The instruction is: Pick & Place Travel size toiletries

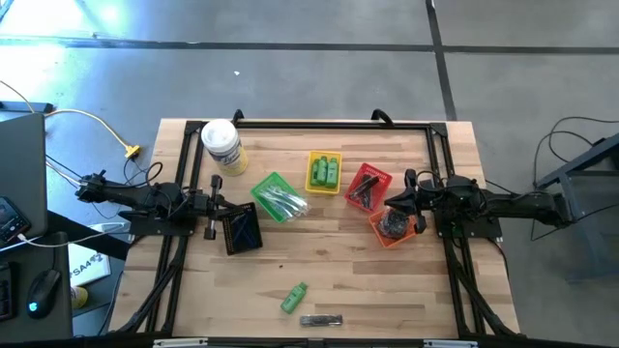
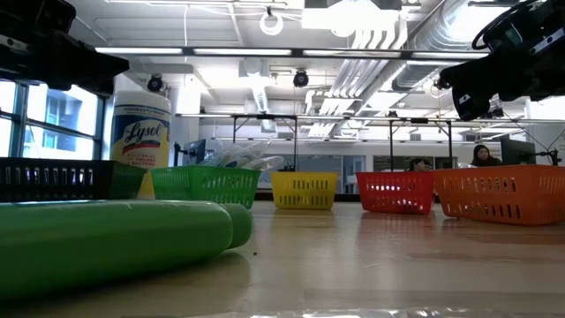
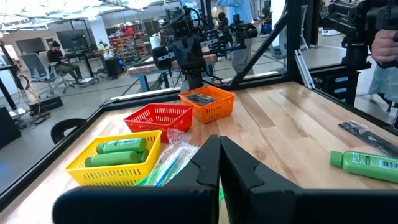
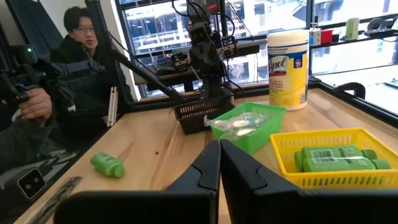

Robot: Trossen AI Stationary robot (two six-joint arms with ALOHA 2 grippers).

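Observation:
Two green bottles [image 1: 324,172] lie in the yellow basket [image 1: 324,189]. Clear-wrapped pieces [image 1: 283,201] fill the green basket [image 1: 265,184], dark sticks [image 1: 365,190] the red basket [image 1: 371,172], and dark round pieces [image 1: 394,225] the orange basket [image 1: 381,235]. One more green bottle [image 1: 294,298] and a dark wrapped piece [image 1: 321,320] lie flat on the table near its front edge. My left gripper [image 1: 221,204] is shut above the table's left side, beside the black basket [image 1: 242,230]. My right gripper [image 1: 390,204] is shut on the right, over the orange basket. Neither holds anything.
A tall Lysol jar [image 1: 222,145] stands at the far left. A black frame [image 1: 329,123] rims the table. A person [image 4: 81,62] sits beyond the table in the right wrist view, and a hand [image 3: 385,43] shows in the left wrist view. Bare wood [image 1: 406,290] lies at the front.

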